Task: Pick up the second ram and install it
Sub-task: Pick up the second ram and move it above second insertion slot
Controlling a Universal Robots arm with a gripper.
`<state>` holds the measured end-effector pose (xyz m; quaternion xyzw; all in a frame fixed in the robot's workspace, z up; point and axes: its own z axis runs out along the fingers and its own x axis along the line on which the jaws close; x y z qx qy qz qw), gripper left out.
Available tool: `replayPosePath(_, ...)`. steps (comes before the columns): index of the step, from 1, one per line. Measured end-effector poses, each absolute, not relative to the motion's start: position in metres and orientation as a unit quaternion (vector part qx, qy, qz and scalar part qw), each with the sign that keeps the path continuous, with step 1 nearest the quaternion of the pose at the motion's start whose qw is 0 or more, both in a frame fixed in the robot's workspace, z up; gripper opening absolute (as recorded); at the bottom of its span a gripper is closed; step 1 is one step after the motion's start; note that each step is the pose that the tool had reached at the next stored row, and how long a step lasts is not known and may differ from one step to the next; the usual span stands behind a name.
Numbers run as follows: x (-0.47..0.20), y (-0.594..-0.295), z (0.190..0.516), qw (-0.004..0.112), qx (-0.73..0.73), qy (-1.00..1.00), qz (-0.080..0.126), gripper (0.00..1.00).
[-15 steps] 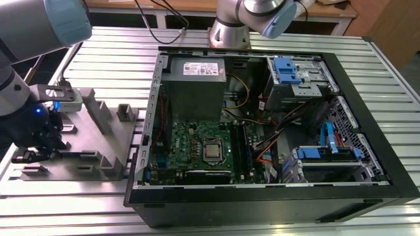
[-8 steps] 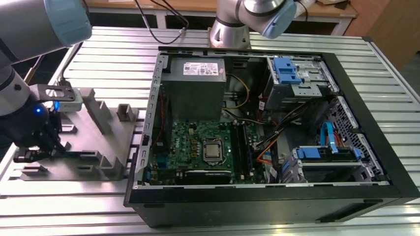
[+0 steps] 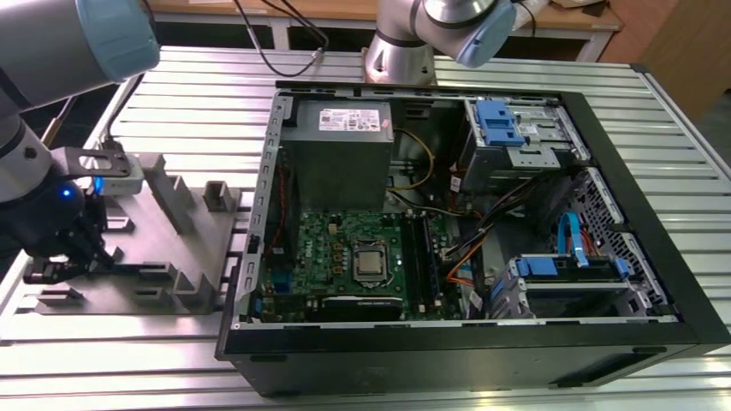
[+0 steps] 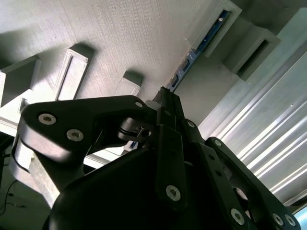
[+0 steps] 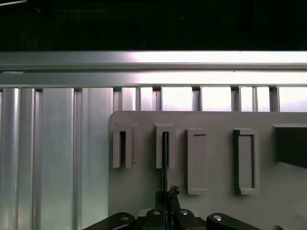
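The second ram is a thin blue-green stick standing on edge in the slots of a grey holder plate. In the first wrist view the second ram runs edge-on out of a slot block. My gripper sits at the stick's near end, with its black fingers pressed against both faces. In the first wrist view the gripper shows its fingertips close together around the stick. In the exterior view the gripper is low over the plate, at the exterior view's left of the open computer case.
Several raised slot blocks stand on the holder plate. Inside the case lie the green motherboard, black memory sockets, a grey power supply and drive cages with blue tabs. A second arm stands behind the case.
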<state>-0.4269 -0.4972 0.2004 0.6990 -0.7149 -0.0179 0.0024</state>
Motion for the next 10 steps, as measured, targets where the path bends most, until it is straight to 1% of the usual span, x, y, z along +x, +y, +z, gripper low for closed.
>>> replayPosePath(10,-0.4268,-0.4976,0.1999,0.002,0.699,-0.715,-0.018,0.12)
